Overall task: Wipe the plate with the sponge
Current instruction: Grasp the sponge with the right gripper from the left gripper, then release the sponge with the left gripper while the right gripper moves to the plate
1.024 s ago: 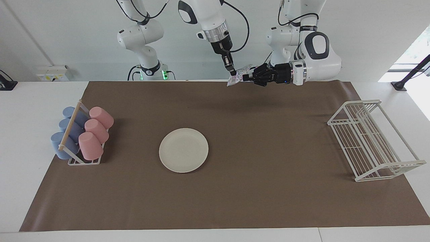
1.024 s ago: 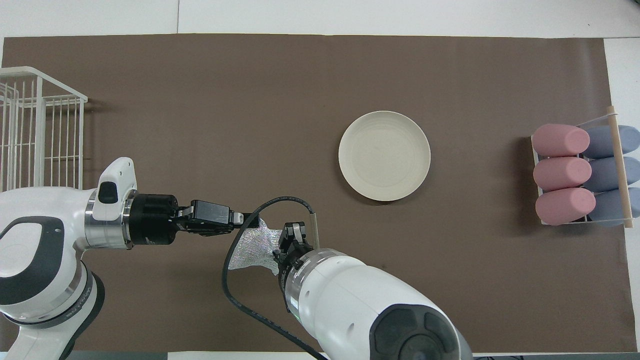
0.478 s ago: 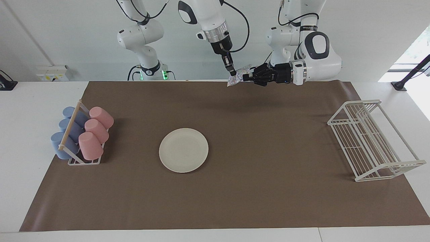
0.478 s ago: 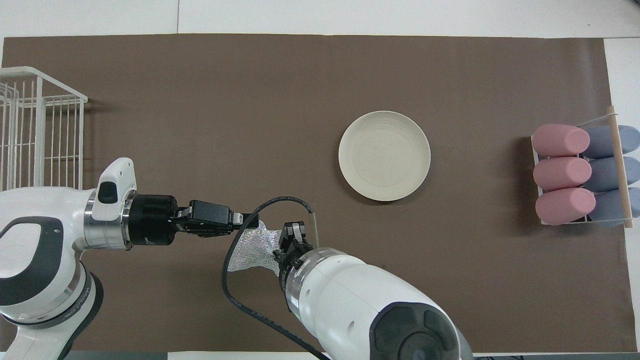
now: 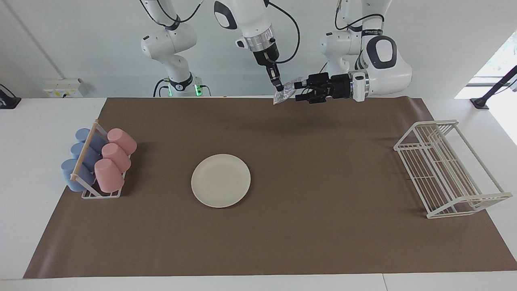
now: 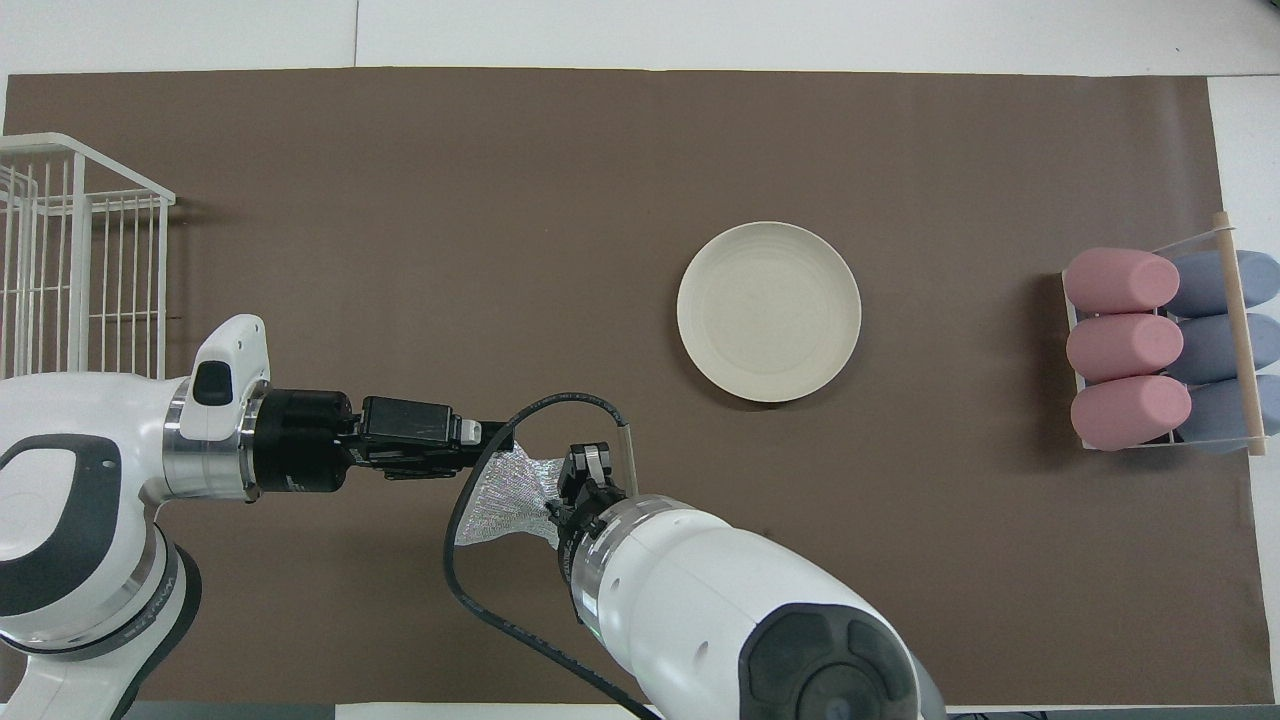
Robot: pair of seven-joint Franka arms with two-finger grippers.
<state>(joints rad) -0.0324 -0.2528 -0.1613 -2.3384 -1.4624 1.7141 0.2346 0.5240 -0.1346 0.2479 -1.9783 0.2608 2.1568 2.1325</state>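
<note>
- Over the tabletop's edge nearest the robots, about midway along it, we see the sponge (image 5: 286, 92) hanging in the air above the brown mat (image 5: 323, 161), which it does not touch.
- We read the right arm's fingers (image 5: 279, 83) as closed on the sponge's upper end, with the rest drooping below them.
- We see the left arm's fingers (image 5: 302, 85) lying level beside it, spread apart about the sponge's other end. We cannot tell whether they touch it.
- We find the plate (image 5: 221, 180) flat on the mat near the middle of the tabletop, a little toward the right arm's end, well apart from both arms and farther from the robots than the sponge.
- We judge the step in hand to be the handover, with wiping not yet begun.
- To do it well, we would draw the left arm straight back along its own line, so that its fingers do not drag the soft pad out of the pinch.
- We would then carry the sponge high to a spot over the plate and lower it so that the hanging part lies flat on the surface, not only an edge.
- We would press lightly, since nothing pins the plate and it may slide toward the cup rack (image 5: 99, 161).
</note>
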